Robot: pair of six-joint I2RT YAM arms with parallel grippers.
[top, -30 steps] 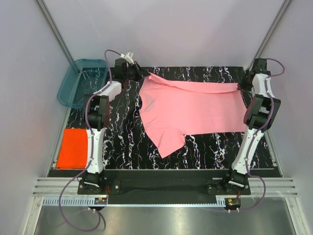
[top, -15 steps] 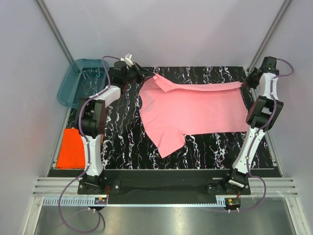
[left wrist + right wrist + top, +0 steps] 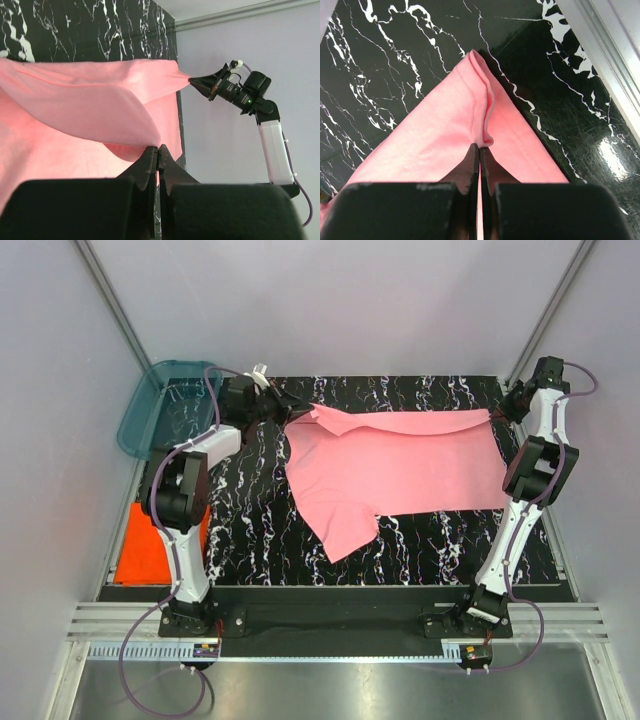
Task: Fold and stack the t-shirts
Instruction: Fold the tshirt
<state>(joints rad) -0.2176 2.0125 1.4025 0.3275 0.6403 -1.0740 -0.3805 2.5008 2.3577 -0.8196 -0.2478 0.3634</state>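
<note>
Left end effector (image 3: pixel 300 408): jaws pressed together on a pinch of the pink t-shirt (image 3: pixel 400 465) at its far left corner, held well above the tabletop (image 3: pixel 250 520)
Right end effector (image 3: pixel 497 412): likewise closed tight, with the shirt's far right corner bunched between its tips
Why held so: the two grips sat at opposite ends of the far edge, so the cloth between them hung raised but slack, probably so that edge could be carried over toward the near side for a fold
Where the pink shirt lay: spread across the middle and right of the tabletop, far edge lifted, the rest flat; one flap, likely a sleeve, trailed toward the near side left of centre
Orange-red t-shirt (image 3: pixel 140 545): lay as a flat folded rectangle at the near left edge, partly hidden by the left arm and well apart from the pink one; it looked like the base of the stack
Teal tub (image 3: pixel 150 420): stood beside the far left corner of the tabletop, near the left arm's wrist
Step in hand: judged an early fold of the pink shirt; stacking not yet done
</note>
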